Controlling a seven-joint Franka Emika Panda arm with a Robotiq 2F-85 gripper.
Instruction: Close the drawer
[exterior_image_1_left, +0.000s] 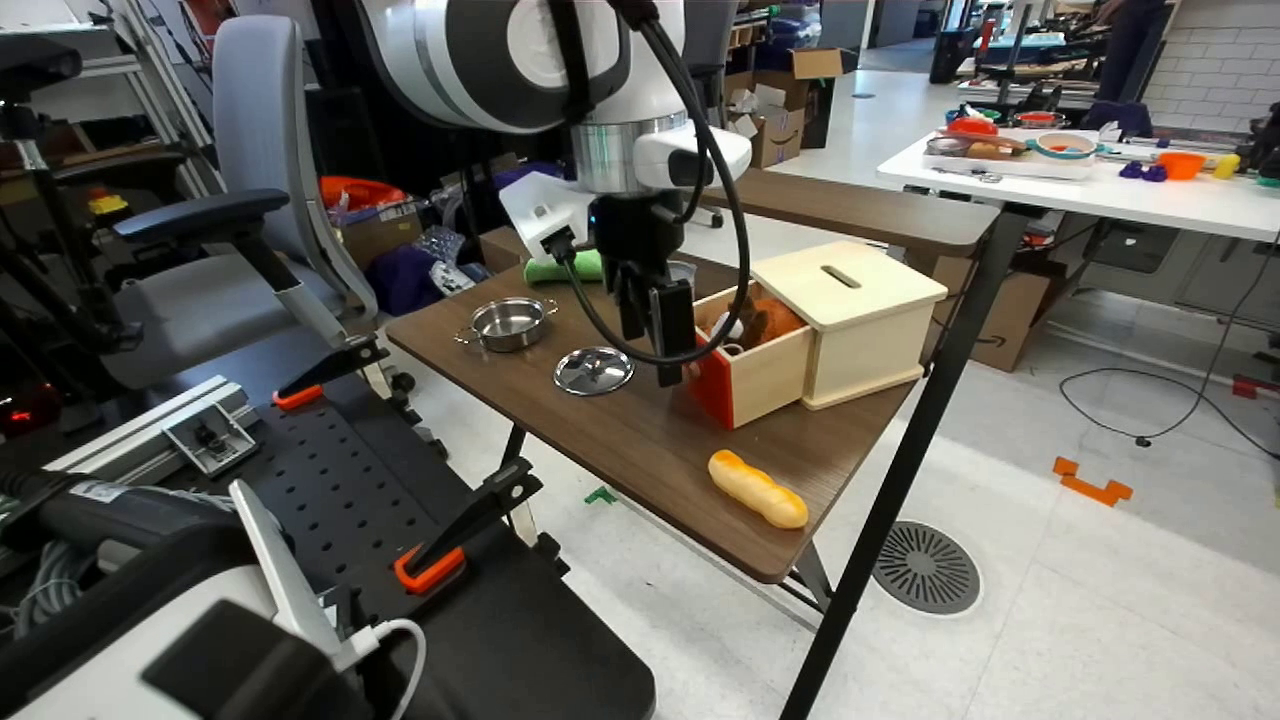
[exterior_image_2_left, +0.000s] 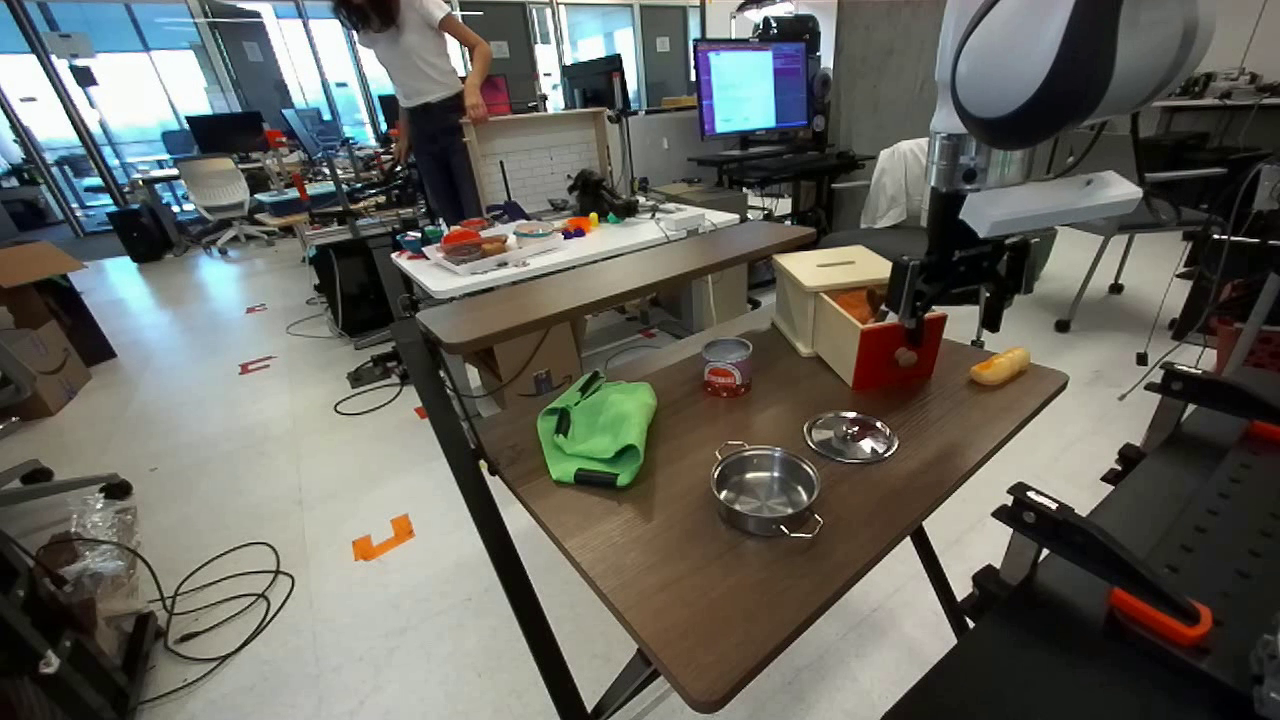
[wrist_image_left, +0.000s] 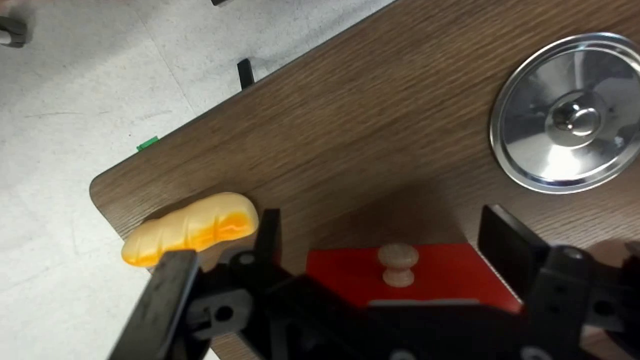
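Spread wide at the gripper (wrist_image_left: 380, 217), near the red front (exterior_image_2_left: 885, 365) of the drawer (exterior_image_1_left: 772, 385) — standing open from the pale wooden box (exterior_image_1_left: 870, 335) on the table (exterior_image_1_left: 620, 440). Probably at the approach, yet to push. Calls next for contact beside the knob (wrist_image_left: 398, 267) — then straight pressure inward.

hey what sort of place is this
Probably a robotics lab: a white-and-black robot arm, a black perforated workbench with orange-based clamps, and a rectangular, purple-lit computer monitor.
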